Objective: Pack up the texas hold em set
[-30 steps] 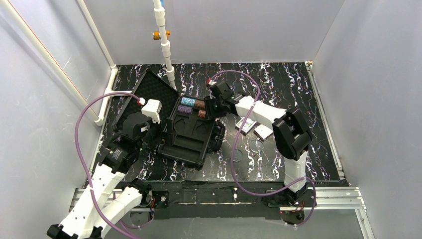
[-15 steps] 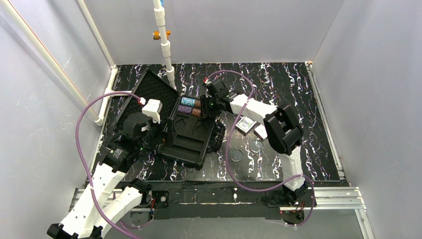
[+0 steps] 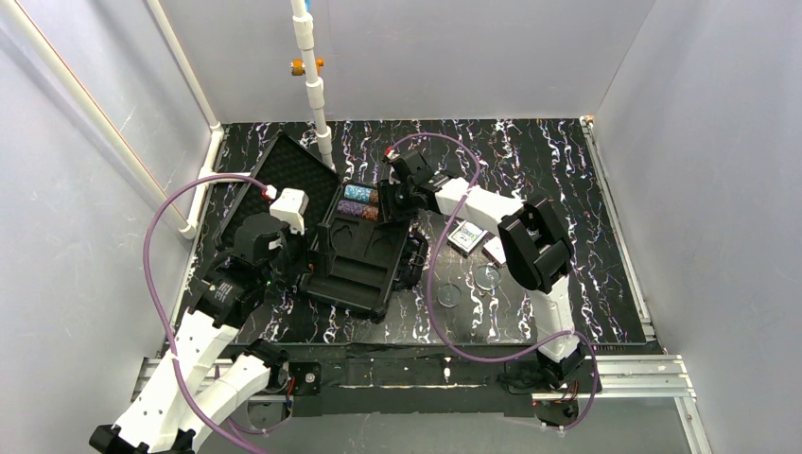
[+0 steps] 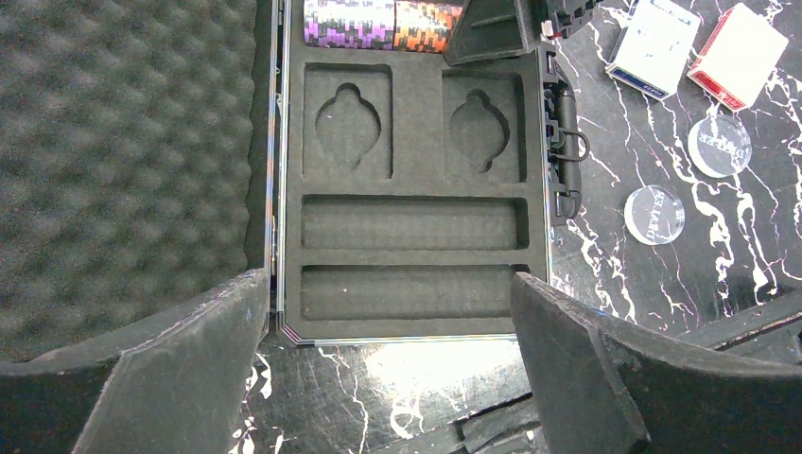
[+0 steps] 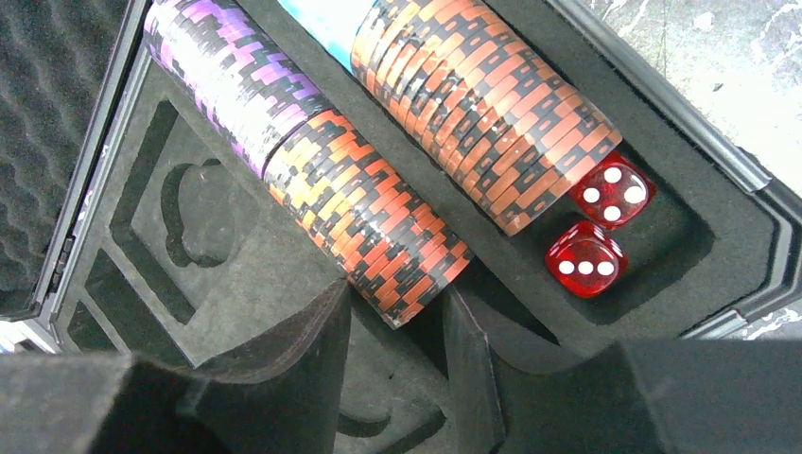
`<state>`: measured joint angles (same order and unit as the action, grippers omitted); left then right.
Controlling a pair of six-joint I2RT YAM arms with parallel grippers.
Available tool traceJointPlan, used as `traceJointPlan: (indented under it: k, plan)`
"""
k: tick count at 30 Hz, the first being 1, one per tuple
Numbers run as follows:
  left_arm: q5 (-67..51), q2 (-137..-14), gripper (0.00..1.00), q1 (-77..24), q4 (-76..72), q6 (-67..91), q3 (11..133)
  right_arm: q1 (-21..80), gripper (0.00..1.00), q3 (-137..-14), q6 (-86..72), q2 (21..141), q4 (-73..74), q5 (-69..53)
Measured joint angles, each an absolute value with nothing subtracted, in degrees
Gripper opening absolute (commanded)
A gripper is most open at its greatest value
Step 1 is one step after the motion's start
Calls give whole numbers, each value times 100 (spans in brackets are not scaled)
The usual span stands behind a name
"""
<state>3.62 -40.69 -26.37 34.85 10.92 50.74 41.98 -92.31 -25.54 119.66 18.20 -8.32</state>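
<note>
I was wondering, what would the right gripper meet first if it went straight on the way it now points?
Most likely the near end of the orange-and-black chip stack, which lies in the tray right at the fingertips of the right gripper; depth is hard to judge.

My left arm (image 3: 203, 331) leans toward one o'clock, my left gripper (image 4: 390, 284) spread wide, facing down. My right arm (image 3: 492, 210) stretches toward ten o'clock, my right gripper (image 5: 397, 326) half apart.
</note>
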Motion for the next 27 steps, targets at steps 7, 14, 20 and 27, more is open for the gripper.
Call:
traceJointPlan:
  k: [7, 14, 20, 27]
  plan:
    - [360, -4064, 99, -2637, 3485, 1092, 5074, 4213, 66, -9233, -2421, 11939, 1826, -744]
    - [357, -4036, 99, -2637, 3485, 1092, 5074, 4213, 72, -9214, -2220, 11419, 2027, -473]
    - [357, -4029, 99, -2637, 3485, 1092, 5074, 4209, 81, -9179, -2025, 10772, 2196, -32]
    - [357, -3951, 99, -2637, 3485, 1096, 5074, 4064, 95, -8530, -1927, 10001, 2335, 565]
